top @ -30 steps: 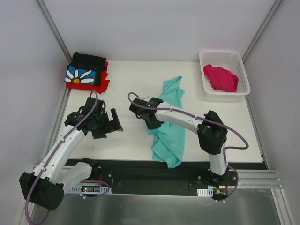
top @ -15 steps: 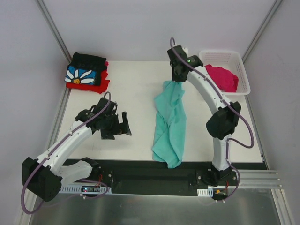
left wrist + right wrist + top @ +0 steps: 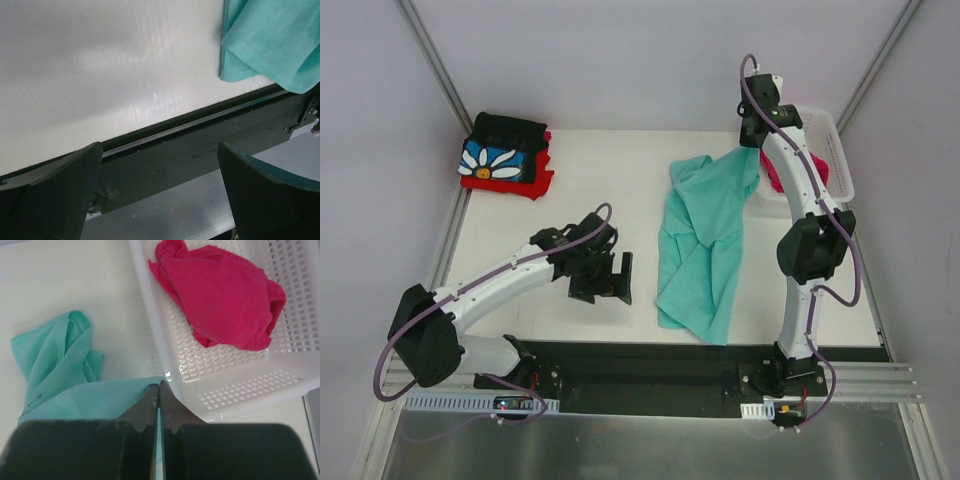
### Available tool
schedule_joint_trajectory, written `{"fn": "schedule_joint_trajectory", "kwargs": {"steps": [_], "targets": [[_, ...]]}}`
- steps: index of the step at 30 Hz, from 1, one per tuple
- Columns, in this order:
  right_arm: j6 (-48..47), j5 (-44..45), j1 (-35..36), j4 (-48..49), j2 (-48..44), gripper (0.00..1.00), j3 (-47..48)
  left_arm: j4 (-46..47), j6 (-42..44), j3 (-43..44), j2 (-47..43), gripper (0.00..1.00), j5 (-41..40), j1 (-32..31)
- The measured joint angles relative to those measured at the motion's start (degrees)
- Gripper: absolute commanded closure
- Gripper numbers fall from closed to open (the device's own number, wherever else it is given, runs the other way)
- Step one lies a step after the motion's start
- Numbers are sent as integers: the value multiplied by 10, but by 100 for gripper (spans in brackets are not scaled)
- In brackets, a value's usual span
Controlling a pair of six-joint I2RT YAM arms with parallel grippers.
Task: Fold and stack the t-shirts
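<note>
My right gripper (image 3: 752,150) is shut on an edge of the mint-teal t-shirt (image 3: 705,240) and holds it up beside the basket; the pinched cloth shows in the right wrist view (image 3: 100,400) at my gripper (image 3: 159,385). The shirt hangs down and trails over the table toward the front edge. My left gripper (image 3: 612,280) is open and empty, low over the table left of the shirt's lower end (image 3: 270,40). The magenta-pink t-shirt (image 3: 820,165) lies crumpled in the basket (image 3: 225,295). The black daisy t-shirt (image 3: 500,155) lies folded on the red one (image 3: 535,185) at the back left.
The white lattice basket (image 3: 830,125) stands at the back right, just beside my raised right gripper; its near wall shows in the right wrist view (image 3: 240,395). The table's black front rail (image 3: 190,145) lies under my left gripper. Grey walls enclose the table.
My right gripper has lifted the teal shirt's edge from the table middle up and right to the basket, stretching the shirt out. My left gripper has moved right toward the shirt's lower end.
</note>
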Motion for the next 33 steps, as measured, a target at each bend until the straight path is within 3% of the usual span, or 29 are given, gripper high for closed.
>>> {"fn": "schedule_joint_trajectory", "kwargs": {"steps": [7, 12, 17, 26, 33], "targets": [[-14, 4, -14, 24, -11, 99, 10, 24, -13, 68, 75, 1, -8, -100], [-7, -22, -12, 36, -57, 99, -61, 56, -10, 138, 152, 1, -23, -174], [-3, -37, -6, 38, -90, 99, -113, 108, -8, 155, 198, 1, -26, -216], [-3, -58, 2, 39, -118, 99, -116, 167, -7, 163, 228, 3, -51, -239], [1, -82, 7, 47, -195, 99, -178, 179, -7, 147, 232, 4, -65, -220]]}}
